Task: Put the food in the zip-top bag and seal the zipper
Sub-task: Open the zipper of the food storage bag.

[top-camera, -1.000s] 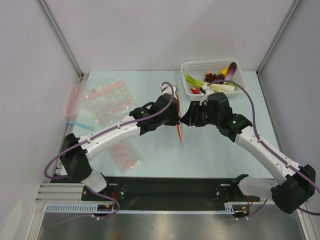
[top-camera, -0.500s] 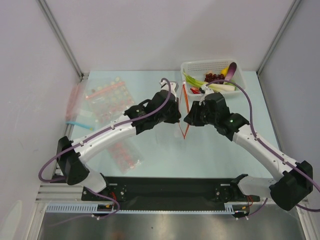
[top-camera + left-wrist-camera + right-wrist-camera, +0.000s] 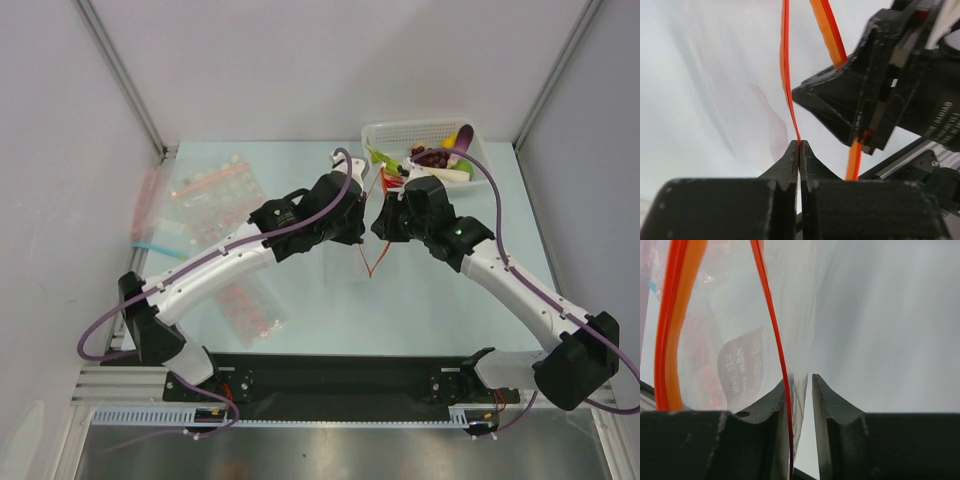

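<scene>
The clear zip-top bag (image 3: 352,262) hangs between my two grippers over the middle of the table. Its red-orange zipper (image 3: 371,262) is parted into two strips. My left gripper (image 3: 360,228) is shut on one thin strip (image 3: 785,75). My right gripper (image 3: 379,224) faces it. In the right wrist view its jaws (image 3: 799,382) stand slightly apart, and the other strip (image 3: 772,315) and the film lie against one finger. The white label patch (image 3: 742,365) shows through the film. The scallion (image 3: 382,158) and the grapes (image 3: 430,155) lie in the white basket (image 3: 482,150).
The basket at the back right also holds a yellow fruit (image 3: 452,140) and a purple piece (image 3: 464,138). Clear bags with pink-red dots (image 3: 215,195) and a bag with a blue strip (image 3: 152,245) lie at the left. Walls stand on three sides.
Both grippers have moved away from me toward the basket with the bag between them. The zipper's two strips, close together before, have spread wider apart.
</scene>
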Tool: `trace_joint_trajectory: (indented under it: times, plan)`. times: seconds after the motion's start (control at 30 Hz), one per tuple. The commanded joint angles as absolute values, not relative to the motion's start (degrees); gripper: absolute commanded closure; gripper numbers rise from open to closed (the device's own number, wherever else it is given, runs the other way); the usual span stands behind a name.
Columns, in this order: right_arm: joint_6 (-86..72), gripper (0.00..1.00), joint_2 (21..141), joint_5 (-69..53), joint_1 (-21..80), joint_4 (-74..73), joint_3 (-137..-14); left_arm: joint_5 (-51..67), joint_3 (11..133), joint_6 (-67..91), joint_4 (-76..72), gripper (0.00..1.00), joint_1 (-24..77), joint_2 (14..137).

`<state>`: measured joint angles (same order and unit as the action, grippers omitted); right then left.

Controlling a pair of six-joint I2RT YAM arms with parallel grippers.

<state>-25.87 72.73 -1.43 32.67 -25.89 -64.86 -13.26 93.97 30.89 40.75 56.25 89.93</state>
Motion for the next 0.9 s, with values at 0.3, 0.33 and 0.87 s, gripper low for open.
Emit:
trace_joint_trajectory:
  times: [0.3, 0.33, 0.87]
  plan:
    - [-24.00, 1.00, 68.47, 4.57, 32.43, -25.93, -66.01, -20.30, 102.48, 27.95, 51.23, 1.00, 56.43, 94.13]
    - [-23.91, 1.00, 68.29, 4.05, 32.43, -25.67, -65.83, -20.39, 102.83, 27.43, 51.33, 1.00, 56.43, 94.57]
    - [-23.20, 1.00, 65.83, -1.67, 32.52, -23.12, -64.78, -17.75, 107.57, 26.54, 49.66, 0.58, 56.43, 99.40]
